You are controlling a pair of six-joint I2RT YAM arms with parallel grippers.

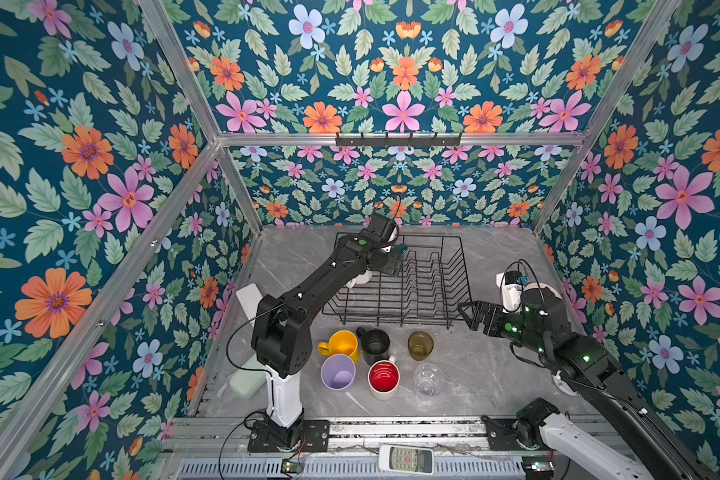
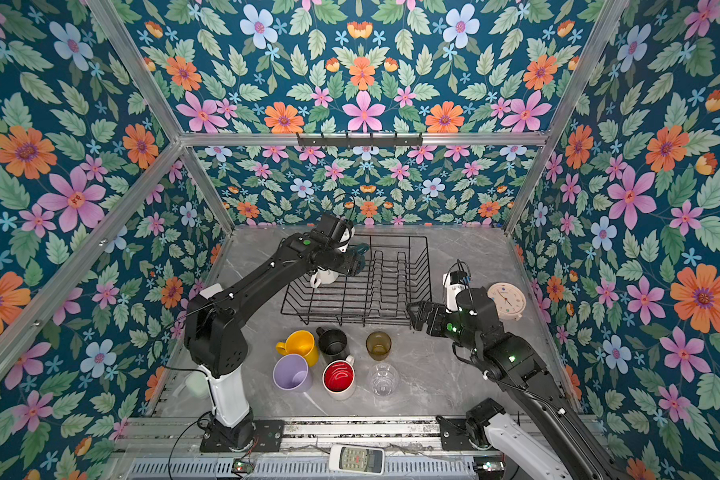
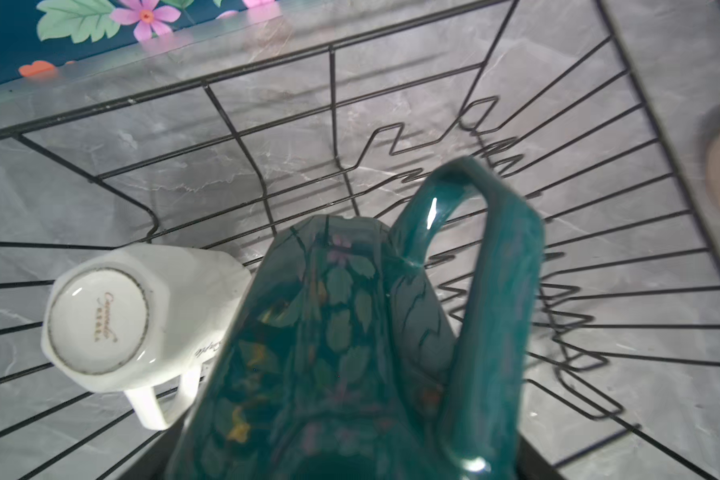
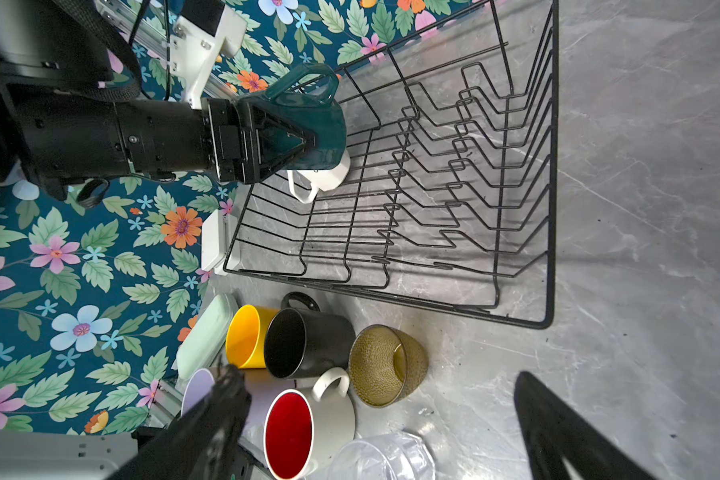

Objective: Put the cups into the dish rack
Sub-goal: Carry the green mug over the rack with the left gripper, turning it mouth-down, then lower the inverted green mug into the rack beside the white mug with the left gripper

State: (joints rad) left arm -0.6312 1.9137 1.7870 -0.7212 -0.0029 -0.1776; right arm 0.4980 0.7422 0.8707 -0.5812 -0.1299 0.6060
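My left gripper (image 1: pixel 395 259) is shut on a dark green mug (image 3: pixel 341 332), holding it over the back left of the black wire dish rack (image 1: pixel 462 282). Beside it, a white mug (image 3: pixel 121 316) stands upside down inside the rack. On the table in front of the rack stand a yellow mug (image 1: pixel 341 345), a black mug (image 1: pixel 375 345), an amber tumbler (image 1: pixel 420 345), a lilac tumbler (image 1: pixel 338 372), a white mug with a red inside (image 1: pixel 383 378) and a clear glass (image 1: pixel 428 379). My right gripper (image 1: pixel 468 313) hangs open and empty by the rack's front right corner.
A round clock (image 2: pixel 507 300) sits at the right wall behind my right arm. A mint green case (image 1: pixel 248 380) and a white box (image 1: pixel 248 297) lie along the left wall. A remote (image 1: pixel 406 459) lies on the front rail. A black hook rail (image 1: pixel 398 140) is high on the back frame.
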